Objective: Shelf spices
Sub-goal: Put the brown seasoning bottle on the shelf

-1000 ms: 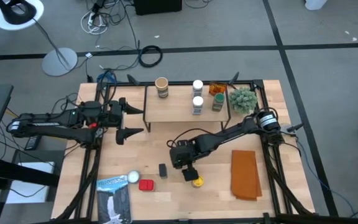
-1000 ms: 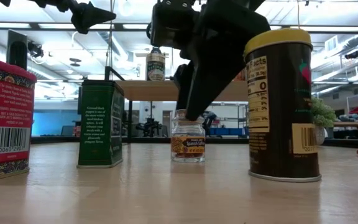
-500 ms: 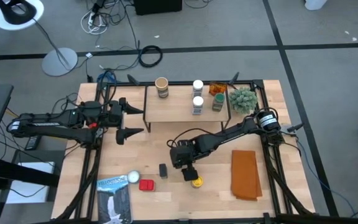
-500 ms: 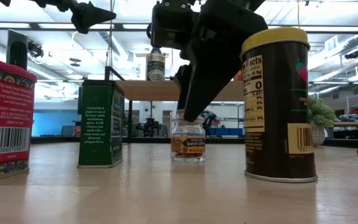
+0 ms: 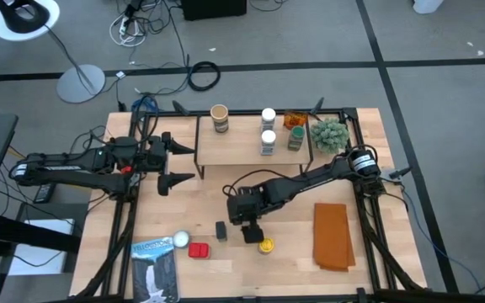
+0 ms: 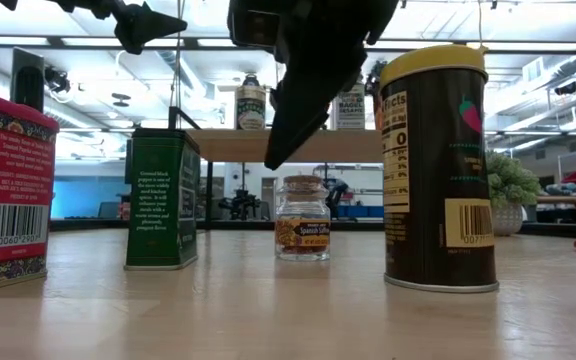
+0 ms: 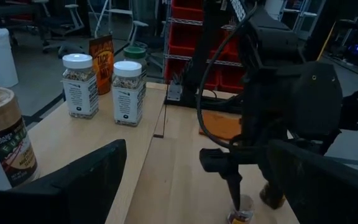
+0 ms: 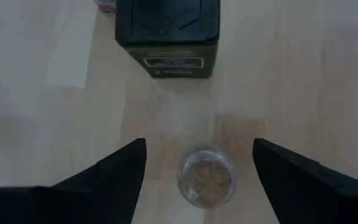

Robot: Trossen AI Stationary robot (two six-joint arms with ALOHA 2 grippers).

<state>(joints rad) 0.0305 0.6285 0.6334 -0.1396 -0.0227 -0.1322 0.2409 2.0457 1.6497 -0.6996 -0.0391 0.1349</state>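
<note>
High: my R hand (image 5: pixel 251 234) hangs at bench (image 5: pixel 369 202) centre, yellow-lid tin (image 5: pixel 266 246) at its 4 o'clock; L hand (image 5: pixel 179 160) released at 9.
R wrist: fingers (image 8: pixel 120 171) spread, straddling small jar (image 8: pixel 207 182), not gripping; green tin (image 8: pixel 167 31) at 12.
Low: shelf (image 6: pixel 268 145) behind.

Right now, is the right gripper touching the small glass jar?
Apart. Right wrist view: the small glass jar sits between the open right gripper fingers with bare table both sides.
</note>
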